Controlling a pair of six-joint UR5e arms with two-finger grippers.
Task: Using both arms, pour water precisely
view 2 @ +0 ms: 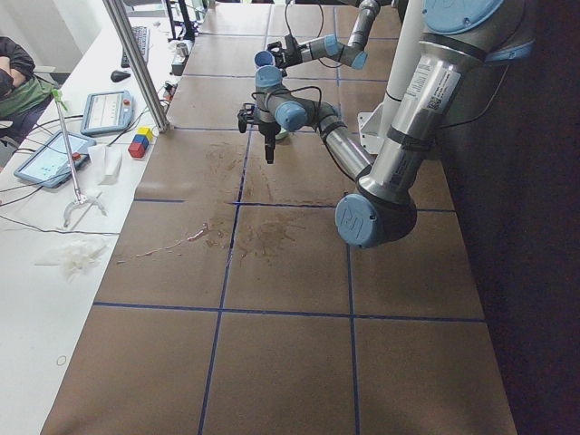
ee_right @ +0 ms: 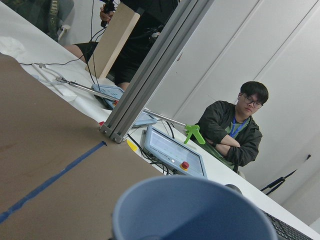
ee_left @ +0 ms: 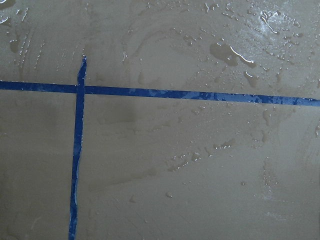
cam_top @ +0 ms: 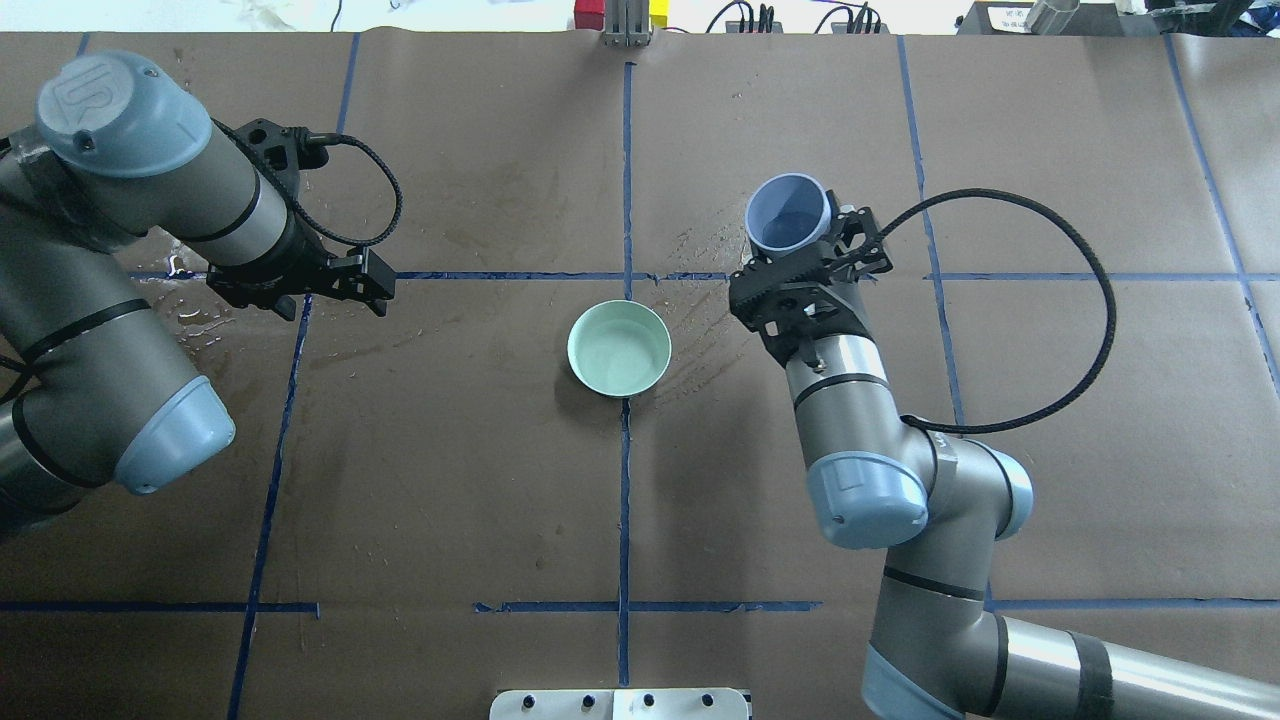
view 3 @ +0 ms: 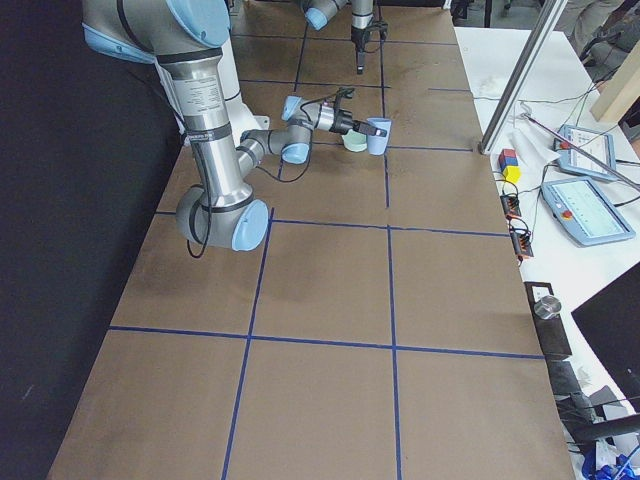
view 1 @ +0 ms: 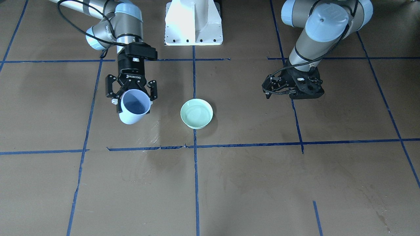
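Observation:
My right gripper (view 1: 133, 98) (cam_top: 800, 262) is shut on a light-blue cup (view 1: 133, 109) (cam_top: 788, 214), held tilted above the table. A little water (view 1: 135, 105) lies in the cup. The cup's rim also fills the bottom of the right wrist view (ee_right: 192, 210). A mint-green bowl (view 1: 196, 113) (cam_top: 619, 348) stands at the table's middle with a shallow clear pool of water (cam_top: 620, 352) in it, apart from the cup. No stream shows. My left gripper (view 1: 267, 94) (cam_top: 378, 287) is slim, is open and empty, well above the table far from the bowl.
Wet patches and droplets lie on the brown paper beside the bowl (cam_top: 700, 300) and under the left gripper (ee_left: 230, 50). The white pedestal (view 1: 193, 23) stands at the robot's side. An aluminium post (view 3: 520, 80), tablets and seated people are beyond the far edge.

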